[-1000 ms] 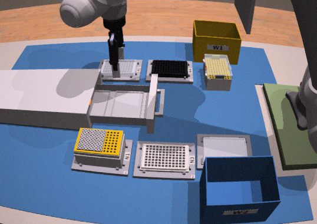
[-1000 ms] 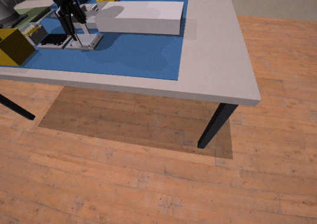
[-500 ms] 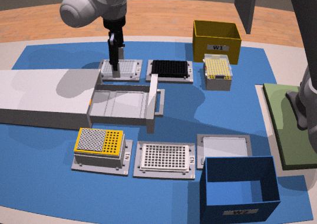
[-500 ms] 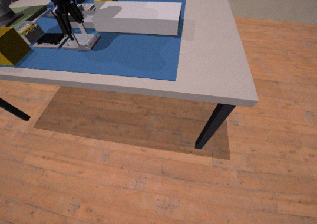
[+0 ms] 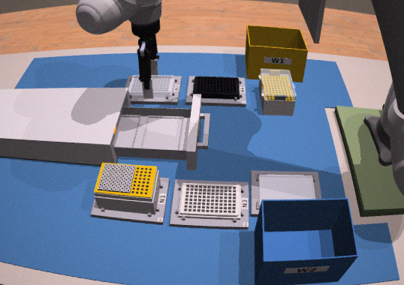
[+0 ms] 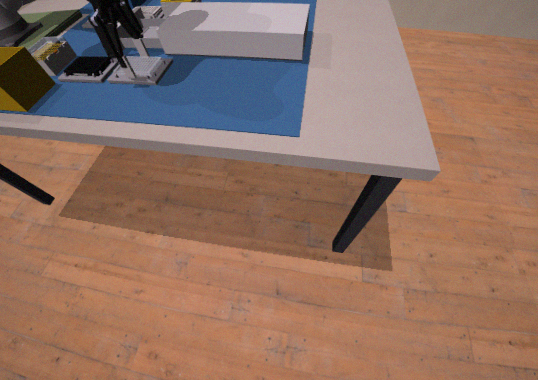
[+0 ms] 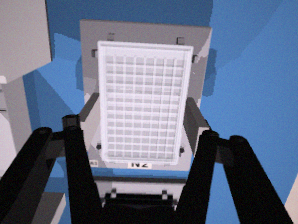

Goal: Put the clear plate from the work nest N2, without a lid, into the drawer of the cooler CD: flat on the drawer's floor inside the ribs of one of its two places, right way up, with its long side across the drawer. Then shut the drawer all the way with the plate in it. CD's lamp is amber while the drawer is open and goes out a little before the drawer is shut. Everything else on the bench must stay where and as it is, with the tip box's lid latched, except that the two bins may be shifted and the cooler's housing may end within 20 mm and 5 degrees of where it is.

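Observation:
The clear plate (image 5: 155, 85) lies in its nest N2 (image 5: 154, 97) at the back of the blue mat, behind the open drawer. My gripper (image 5: 146, 88) stands straight down over the plate's near end and is shut on the clear plate across its short width. In the wrist view the two fingers flank the plate (image 7: 144, 102), which sits level on the nest. The cooler CD (image 5: 56, 121) lies to the left, its drawer (image 5: 154, 132) pulled out and empty, with the amber lamp (image 5: 114, 130) lit. The plate also shows in the exterior view (image 6: 145, 67).
A black plate (image 5: 216, 87) sits in the nest right of N2. Further right stand the tip box (image 5: 277, 91) and the yellow bin W1 (image 5: 275, 51). In front are a tube rack (image 5: 125, 186), a white plate (image 5: 210, 199), a lidded plate (image 5: 286, 187) and the blue bin W2 (image 5: 304, 237).

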`<state>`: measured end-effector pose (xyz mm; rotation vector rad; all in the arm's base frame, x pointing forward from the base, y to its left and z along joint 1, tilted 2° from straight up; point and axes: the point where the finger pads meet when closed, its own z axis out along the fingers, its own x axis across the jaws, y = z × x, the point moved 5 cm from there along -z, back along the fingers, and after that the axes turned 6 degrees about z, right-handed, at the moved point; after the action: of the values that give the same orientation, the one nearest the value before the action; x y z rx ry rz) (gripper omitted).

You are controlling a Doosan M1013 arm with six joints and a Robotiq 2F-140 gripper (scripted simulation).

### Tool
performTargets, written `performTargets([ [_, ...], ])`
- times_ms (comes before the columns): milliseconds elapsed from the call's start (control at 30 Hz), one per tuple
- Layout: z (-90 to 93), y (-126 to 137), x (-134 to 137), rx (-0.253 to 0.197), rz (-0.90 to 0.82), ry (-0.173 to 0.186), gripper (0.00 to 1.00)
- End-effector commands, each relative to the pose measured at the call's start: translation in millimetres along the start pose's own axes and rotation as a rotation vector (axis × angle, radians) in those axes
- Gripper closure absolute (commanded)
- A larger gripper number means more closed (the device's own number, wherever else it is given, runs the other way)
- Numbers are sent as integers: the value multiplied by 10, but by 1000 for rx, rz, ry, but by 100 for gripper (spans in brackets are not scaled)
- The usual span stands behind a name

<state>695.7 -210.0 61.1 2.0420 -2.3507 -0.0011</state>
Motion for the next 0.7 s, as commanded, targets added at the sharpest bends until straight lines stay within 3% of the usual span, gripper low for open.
performTargets([
  [0, -11, 0, 0, 0, 0, 0, 100],
  [667, -71, 0, 0, 0, 0, 0, 100],
])
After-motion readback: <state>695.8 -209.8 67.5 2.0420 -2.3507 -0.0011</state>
